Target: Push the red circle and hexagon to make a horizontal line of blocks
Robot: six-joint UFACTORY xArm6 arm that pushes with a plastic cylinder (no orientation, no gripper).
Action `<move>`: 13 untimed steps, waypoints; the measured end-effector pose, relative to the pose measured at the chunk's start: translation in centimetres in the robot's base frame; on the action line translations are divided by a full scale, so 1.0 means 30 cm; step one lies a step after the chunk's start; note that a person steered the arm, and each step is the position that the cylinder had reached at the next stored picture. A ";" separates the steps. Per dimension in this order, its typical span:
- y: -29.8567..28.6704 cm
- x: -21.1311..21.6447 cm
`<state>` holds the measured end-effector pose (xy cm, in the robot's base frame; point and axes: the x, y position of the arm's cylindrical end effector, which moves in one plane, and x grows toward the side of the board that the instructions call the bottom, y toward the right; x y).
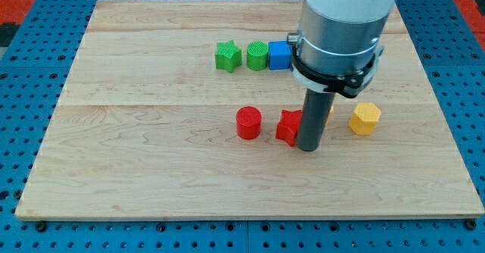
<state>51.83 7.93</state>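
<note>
A red circle block point(248, 123) lies near the middle of the wooden board point(151, 132). To its right lies a second red block point(288, 126), partly hidden by my rod, so its shape is unclear. My tip point(308, 148) rests on the board touching that red block's right side. A yellow hexagon point(365, 118) lies further to the view's right. A sliver of another yellow block point(330, 109) shows just behind the rod.
A green star block point(227, 56), a green round block point(257, 55) and a blue block point(280, 55) form a row toward the view's top, the blue one beside the arm's body. A blue pegboard point(23, 94) surrounds the board.
</note>
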 end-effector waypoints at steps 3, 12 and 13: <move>-0.170 -0.014; 0.393 0.003; 0.576 -0.036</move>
<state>50.76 25.22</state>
